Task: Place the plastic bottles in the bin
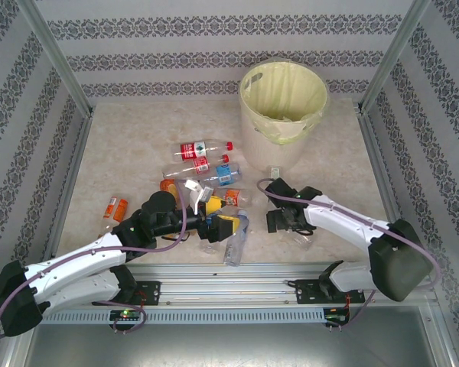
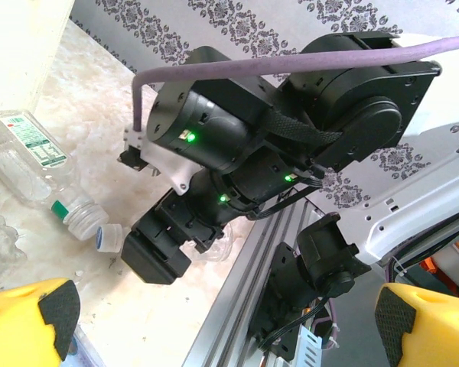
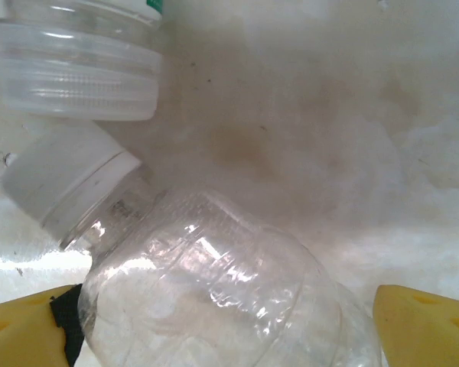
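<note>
Clear bottle [image 3: 214, 298], thin ribbed plastic, rounded shoulder, white screw cap [image 3: 61, 180], lies on side on pale marbled desk [image 3: 314, 138]. Sits between right fingers [image 3: 424, 317]: yellow, spread wide, released, right-hand one apart from bottle. Left fingers [image 2: 15, 321], yellow with black pads, released, grasping nothing. Round pale-yellow bin [image 1: 252, 138], bag-lined, upright at desk's far side, well apart.

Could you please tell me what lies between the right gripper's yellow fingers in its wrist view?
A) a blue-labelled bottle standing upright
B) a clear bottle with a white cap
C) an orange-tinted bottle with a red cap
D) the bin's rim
B: the right wrist view shows a clear bottle with a white cap lying on its side between the open fingers of the right gripper.
</note>
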Motion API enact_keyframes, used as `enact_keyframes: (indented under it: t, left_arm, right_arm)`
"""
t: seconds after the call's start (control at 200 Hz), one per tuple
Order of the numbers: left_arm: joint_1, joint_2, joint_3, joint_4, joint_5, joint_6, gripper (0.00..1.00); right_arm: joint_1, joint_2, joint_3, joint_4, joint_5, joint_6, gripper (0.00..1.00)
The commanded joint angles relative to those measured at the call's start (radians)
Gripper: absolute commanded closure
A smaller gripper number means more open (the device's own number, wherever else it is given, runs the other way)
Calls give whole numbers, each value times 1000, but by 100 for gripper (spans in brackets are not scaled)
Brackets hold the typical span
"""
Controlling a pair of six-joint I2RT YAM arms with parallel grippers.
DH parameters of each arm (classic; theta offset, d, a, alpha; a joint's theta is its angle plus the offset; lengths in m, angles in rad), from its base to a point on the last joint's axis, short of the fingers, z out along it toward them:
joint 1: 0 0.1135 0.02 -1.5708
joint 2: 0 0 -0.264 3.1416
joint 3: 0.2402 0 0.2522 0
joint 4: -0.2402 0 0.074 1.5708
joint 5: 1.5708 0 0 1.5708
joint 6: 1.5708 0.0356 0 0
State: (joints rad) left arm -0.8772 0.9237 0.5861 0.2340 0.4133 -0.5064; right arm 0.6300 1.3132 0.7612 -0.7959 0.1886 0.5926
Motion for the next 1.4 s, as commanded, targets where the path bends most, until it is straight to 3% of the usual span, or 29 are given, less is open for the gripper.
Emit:
enact_keyframes:
  t: [0.0, 0.17, 0.37, 0.57, 0.744, 0.889, 1.224, 1.394]
  left_arm:
    - [-11, 6, -6, 63, -4, -15, 0]
    - [-11, 16, -4, 74, 1, -20, 0]
    - [-11, 17, 5, 65, 10, -24, 0]
    - [-11, -16, 20, -7, -3, -5, 0]
    - [-10, -124, 41, -136, -109, 53, 0]
    - [-9, -183, 76, -259, -163, 99, 0]
    - [-9, -128, 99, -228, -155, 78, 0]
    - [-9, -91, 89, -142, -130, 53, 0]
  right_arm:
    - [-4, -64, -21, -15, -39, -14, 2]
    - [3, -85, -36, -35, -101, -25, 2]
    - [21, -17, -16, -80, -46, 13, 3]
    - [56, 49, 6, -98, -15, 22, 11]
    - [63, 60, 7, -82, -15, 12, 19]
    - [68, 66, 10, -87, -1, 24, 33]
    - [70, -107, -43, -53, -30, 49, 47]
    - [61, -257, -18, -52, -55, 41, 48]
